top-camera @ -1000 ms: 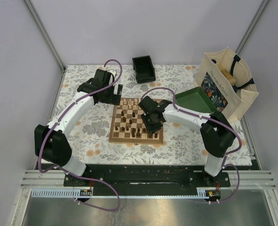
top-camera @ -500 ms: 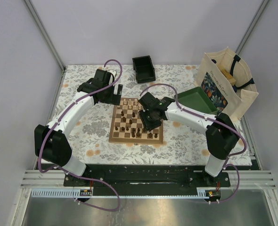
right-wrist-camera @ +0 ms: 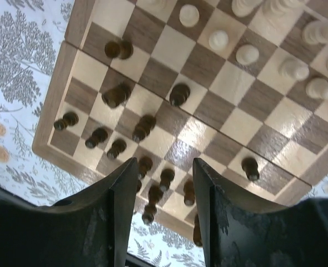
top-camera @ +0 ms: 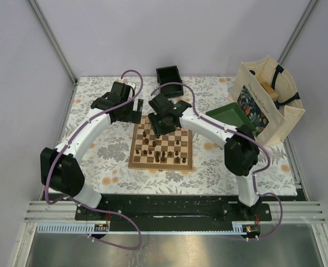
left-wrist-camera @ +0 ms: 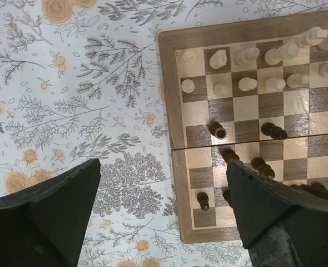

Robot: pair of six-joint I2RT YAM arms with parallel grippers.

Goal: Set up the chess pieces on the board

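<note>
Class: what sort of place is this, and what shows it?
Probably a robotics test cell: a left arm and right arm bolted to a rail, plain framed walls, and a board staged on a floral cloth.

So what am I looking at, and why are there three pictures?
Two white robot arms, the left arm and right arm, are bolted side by side at the near edge. One picture looks down from a fixed camera above. The other two come from cameras on each wrist, looking past that arm's black fingers. On the flowered tablecloth lie a checkered wooden chessboard with cream and dark brown chess pieces, a black box, a green square tray and a cream tote bag. The left gripper and right gripper are both open, holding nothing.
</note>
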